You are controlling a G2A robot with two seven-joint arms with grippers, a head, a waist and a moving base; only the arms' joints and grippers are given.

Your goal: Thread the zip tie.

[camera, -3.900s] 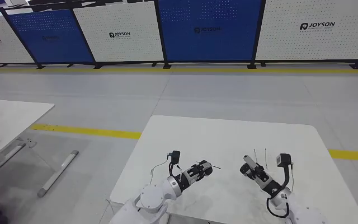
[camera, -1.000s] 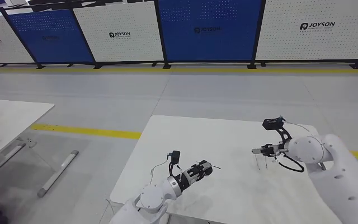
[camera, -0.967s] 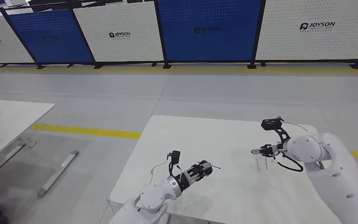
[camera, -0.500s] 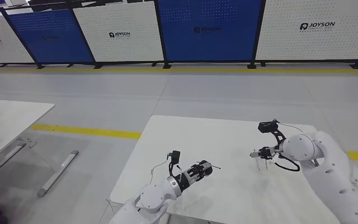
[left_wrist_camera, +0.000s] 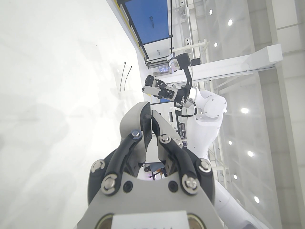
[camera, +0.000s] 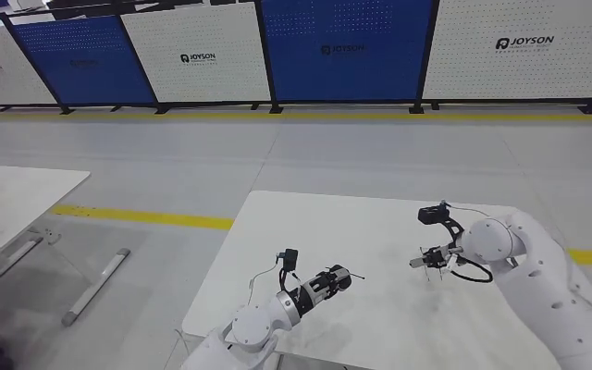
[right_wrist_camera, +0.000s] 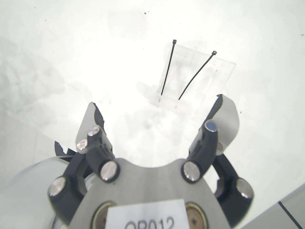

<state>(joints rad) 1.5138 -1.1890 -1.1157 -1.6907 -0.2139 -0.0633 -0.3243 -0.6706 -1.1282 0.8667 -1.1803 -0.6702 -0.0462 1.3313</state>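
Observation:
Two black zip ties, one [right_wrist_camera: 168,67] and another [right_wrist_camera: 197,75], lie side by side on a small clear plate [right_wrist_camera: 219,69] on the white table [camera: 370,222]. My right gripper [right_wrist_camera: 157,107] hangs open just short of their thin tips, with nothing between its fingers. In the top view the right gripper [camera: 418,263] is at the table's right side. Near the front left edge my left gripper [camera: 339,276] is shut on a third zip tie [camera: 357,275], whose thin tail sticks out toward the right. The left gripper [left_wrist_camera: 150,111] shows its fingers pressed together.
The left wrist view has the two loose zip ties [left_wrist_camera: 125,76] and the right gripper [left_wrist_camera: 149,85] farther off. The white tabletop stretches bare between the arms. Beyond the table are a grey floor, a yellow line and panel fencing.
The right arm has swung from the front right to above the two loose zip ties, then crept left and lower. The left arm has kept still.

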